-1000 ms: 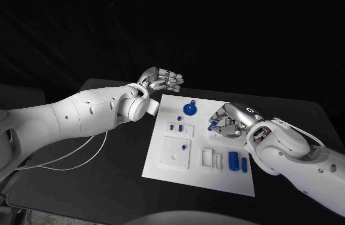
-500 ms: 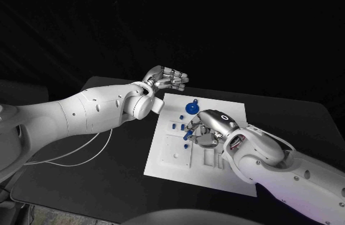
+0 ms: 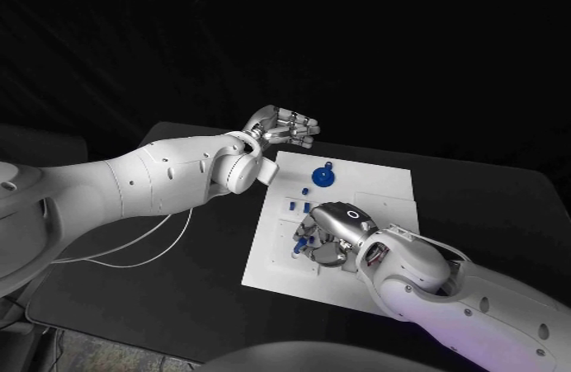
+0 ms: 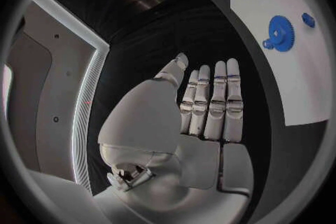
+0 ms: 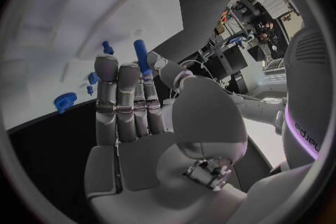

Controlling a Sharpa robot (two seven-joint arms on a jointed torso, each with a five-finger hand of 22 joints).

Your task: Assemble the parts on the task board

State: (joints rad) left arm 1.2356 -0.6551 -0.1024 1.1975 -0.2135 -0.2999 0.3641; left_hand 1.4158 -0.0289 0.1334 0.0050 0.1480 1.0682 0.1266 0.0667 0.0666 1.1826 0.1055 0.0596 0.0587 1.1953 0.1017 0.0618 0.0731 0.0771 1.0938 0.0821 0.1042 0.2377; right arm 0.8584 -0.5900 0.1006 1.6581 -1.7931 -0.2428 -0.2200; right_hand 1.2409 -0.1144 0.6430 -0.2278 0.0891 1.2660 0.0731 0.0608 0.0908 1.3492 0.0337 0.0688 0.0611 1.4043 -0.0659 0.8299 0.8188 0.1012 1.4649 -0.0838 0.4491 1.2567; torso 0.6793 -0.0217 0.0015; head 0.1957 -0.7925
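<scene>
Blue peg (image 5: pixel 141 56) pinched upright in right hand (image 3: pixel 327 236), over board (image 3: pixel 393 186) sockets; left hand (image 3: pixel 285 129) empty, fingers straight, farther.

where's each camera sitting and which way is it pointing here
Head view: on the robot's head, looking down at the black table and the task board; both white arms show, left hand beyond the board's far corner, right hand over the board.
Left wrist view: behind the left hand, facing past its straight fingers towards the board's edge.
Right wrist view: behind the right hand, facing the board; a blue peg rises at its fingertips.
Shared: all three show the blue gear.
</scene>
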